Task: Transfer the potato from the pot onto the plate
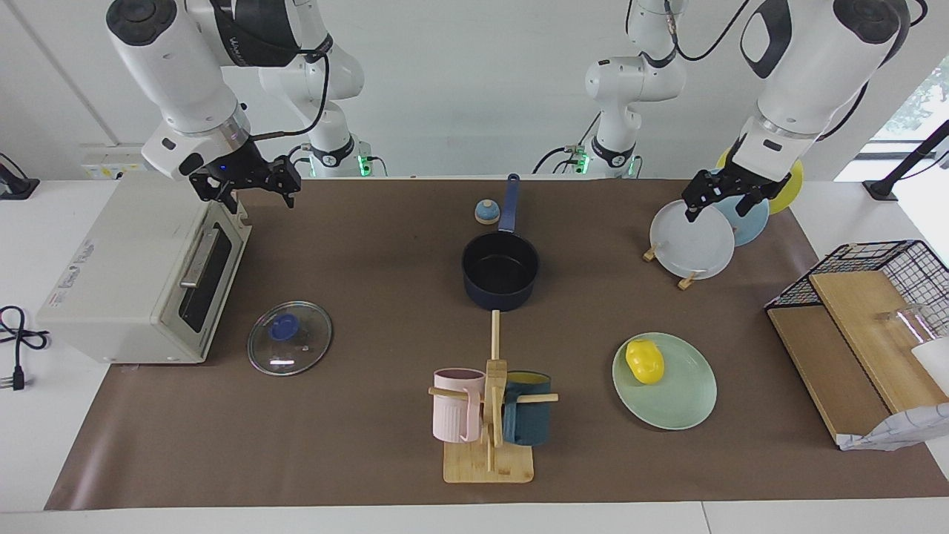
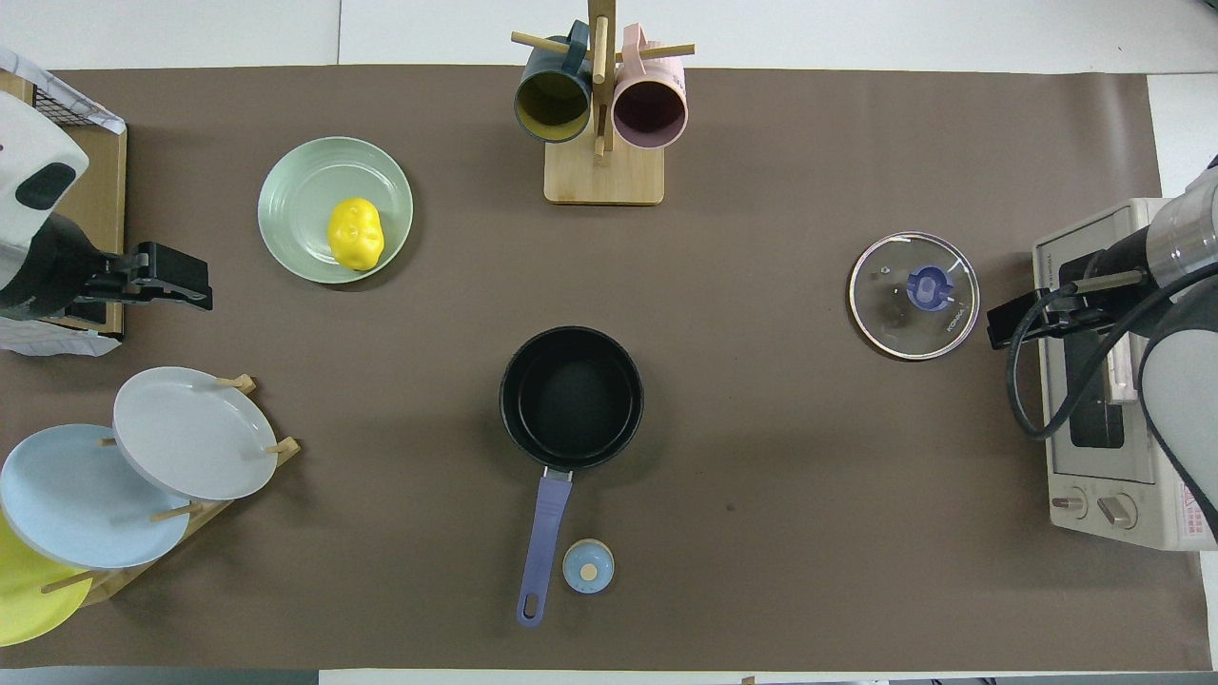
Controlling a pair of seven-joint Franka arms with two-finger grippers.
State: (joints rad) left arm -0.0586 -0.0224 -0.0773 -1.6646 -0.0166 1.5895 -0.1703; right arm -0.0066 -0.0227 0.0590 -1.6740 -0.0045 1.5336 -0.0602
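The yellow potato (image 1: pixel 643 361) (image 2: pixel 356 233) lies on the mint-green plate (image 1: pixel 682 404) (image 2: pixel 295 195), on the part of it nearer to the robots. The navy pot (image 1: pixel 500 271) (image 2: pixel 571 395) stands mid-table with a bare black inside and its handle toward the robots. My left gripper (image 1: pixel 718 211) (image 2: pixel 205 285) hangs open and empty in the air over the table between the plate rack and the mint-green plate, apart from the plate. My right gripper (image 1: pixel 256 200) (image 2: pixel 994 328) hangs open and empty over the toaster oven.
A glass lid (image 1: pixel 289 337) lies beside the toaster oven (image 1: pixel 141 274). A mug rack (image 1: pixel 489 415) holds a pink and a teal mug. A rack (image 1: pixel 693 241) holds grey-white, light blue and yellow plates. A small blue knob (image 1: pixel 486 212) sits by the pot handle. A wire basket and boards (image 1: pixel 852 319) stand at the left arm's end.
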